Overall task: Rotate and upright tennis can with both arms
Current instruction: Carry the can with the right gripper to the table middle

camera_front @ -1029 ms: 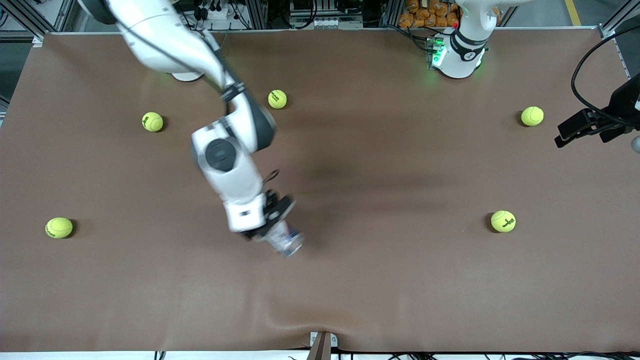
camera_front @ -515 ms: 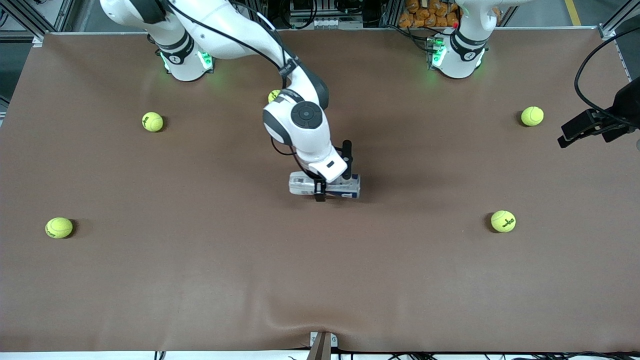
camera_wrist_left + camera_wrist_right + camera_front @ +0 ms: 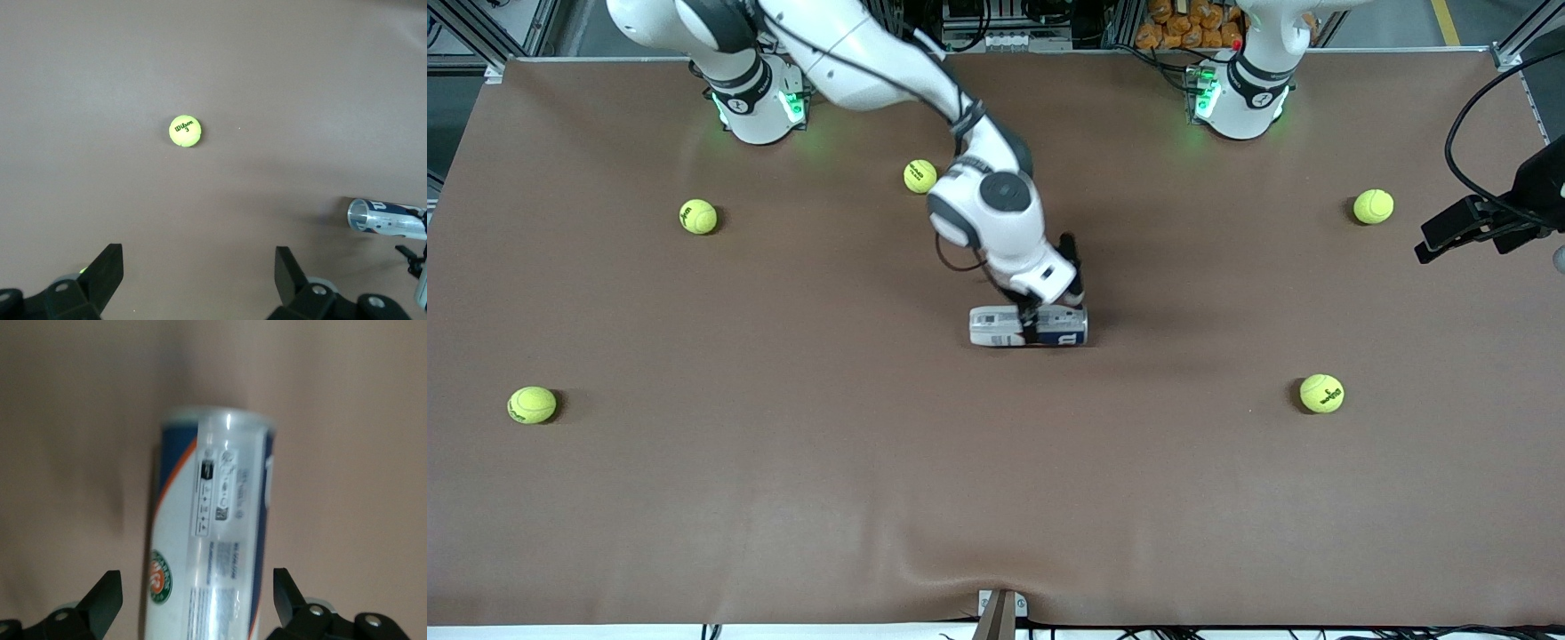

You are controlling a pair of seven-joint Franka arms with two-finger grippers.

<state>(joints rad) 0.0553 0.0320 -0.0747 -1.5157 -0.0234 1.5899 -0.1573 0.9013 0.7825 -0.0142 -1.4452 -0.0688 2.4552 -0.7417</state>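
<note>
Near table middle, can lies flat, long axis running along table length, from right arm's end toward left arm's end. Right gripper directly over can, fingers spread wide on both sides of it, not clenched, can released on table. Left gripper waits high over table at left arm's end, well apart from can, fingers also spread, holding nothing. Right arm clearly nearer. Can not yet upright; one end must be lifted.
</note>
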